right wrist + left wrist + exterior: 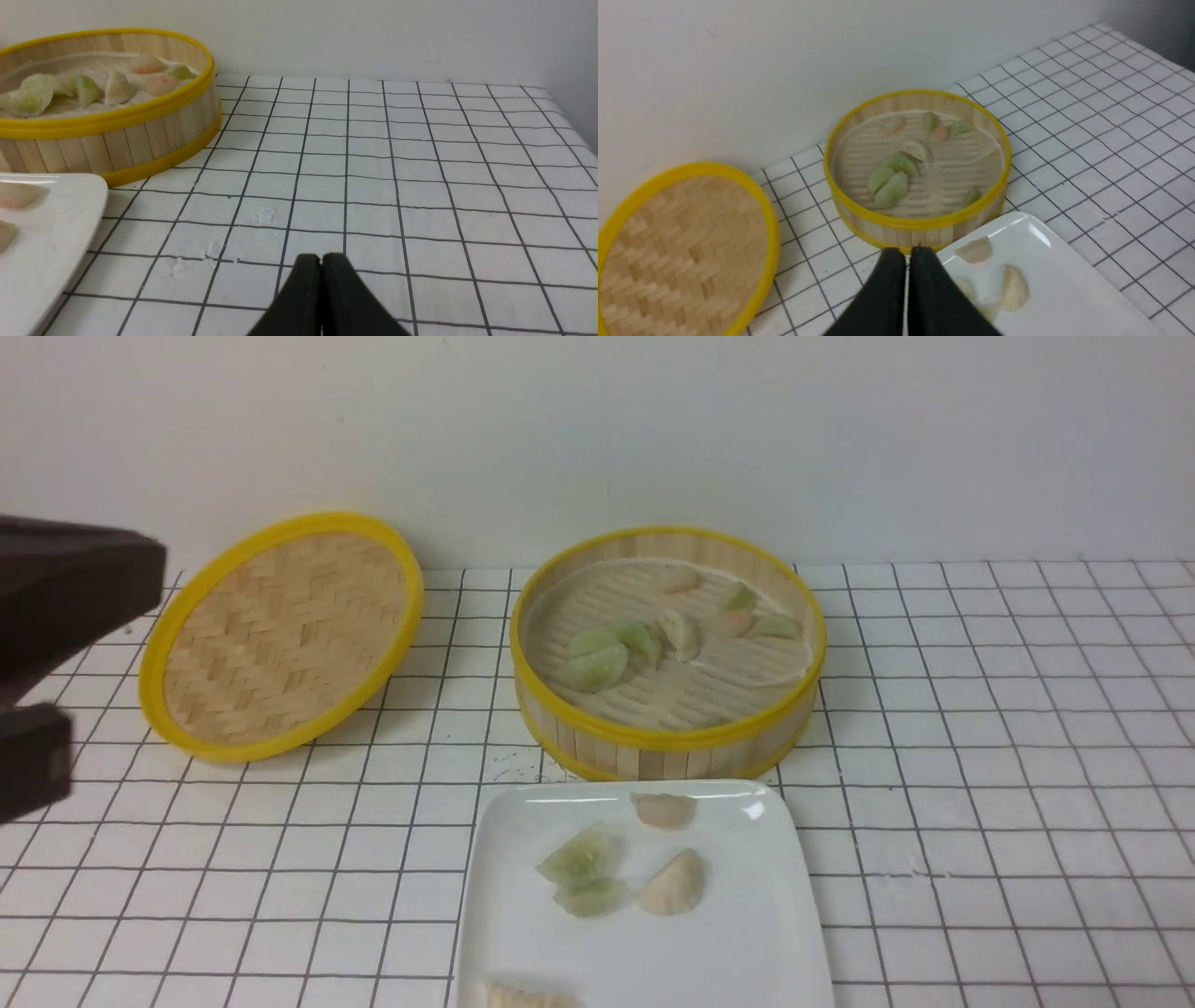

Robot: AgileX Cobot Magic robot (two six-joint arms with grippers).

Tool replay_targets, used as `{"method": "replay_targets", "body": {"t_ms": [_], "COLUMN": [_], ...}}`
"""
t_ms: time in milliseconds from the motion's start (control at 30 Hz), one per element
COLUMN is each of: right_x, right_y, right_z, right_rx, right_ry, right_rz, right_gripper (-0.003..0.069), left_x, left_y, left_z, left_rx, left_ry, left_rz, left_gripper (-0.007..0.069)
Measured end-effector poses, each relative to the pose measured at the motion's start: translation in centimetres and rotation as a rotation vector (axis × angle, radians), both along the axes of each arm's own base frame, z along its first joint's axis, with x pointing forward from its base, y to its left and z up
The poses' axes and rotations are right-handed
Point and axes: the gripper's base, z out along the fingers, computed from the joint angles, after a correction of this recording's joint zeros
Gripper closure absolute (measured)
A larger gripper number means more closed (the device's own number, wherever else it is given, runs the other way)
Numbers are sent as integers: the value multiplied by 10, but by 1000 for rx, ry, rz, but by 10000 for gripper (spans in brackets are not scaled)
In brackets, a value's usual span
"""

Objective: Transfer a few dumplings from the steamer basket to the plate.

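The steamer basket (667, 747) stands in the middle of the tiled surface with several dumplings (597, 667) on its slatted floor. In front of it lies the white plate (747, 933), which carries several more dumplings (672, 882), green and cream. In the left wrist view my left gripper (906, 252) is shut and empty, raised to the left of the basket (920, 233) and the plate (1078, 289). Its dark body (56, 588) shows at the far left of the front view. My right gripper (321, 258) is shut and empty over bare tiles, to the right of the plate (42, 252).
The flat woven lid (280, 635) with a yellow rim leans against the back wall, left of the basket. A white wall runs close behind both. The gridded surface (1008, 756) stretches out to the right.
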Motion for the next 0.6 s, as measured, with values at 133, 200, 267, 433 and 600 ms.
{"method": "replay_targets", "body": {"t_ms": [133,200,267,433,600], "right_x": [0,0,0,0,0], "right_y": [0,0,0,0,0], "right_z": [0,0,0,0,0], "right_rx": [0,0,0,0,0], "right_ry": [0,0,0,0,0], "right_rz": [0,0,0,0,0], "right_gripper": [669,669,669,669,669], "left_x": [-22,-27,-34,-47,-52], "left_y": [20,26,35,51,57], "left_z": [-42,-61,-90,-178,-233], "left_rx": [-30,-38,-47,-63,-2], "left_ry": [-70,-88,-97,-81,-53], "left_rz": [32,63,118,308,391], "left_gripper": [631,631,631,631,631]}}
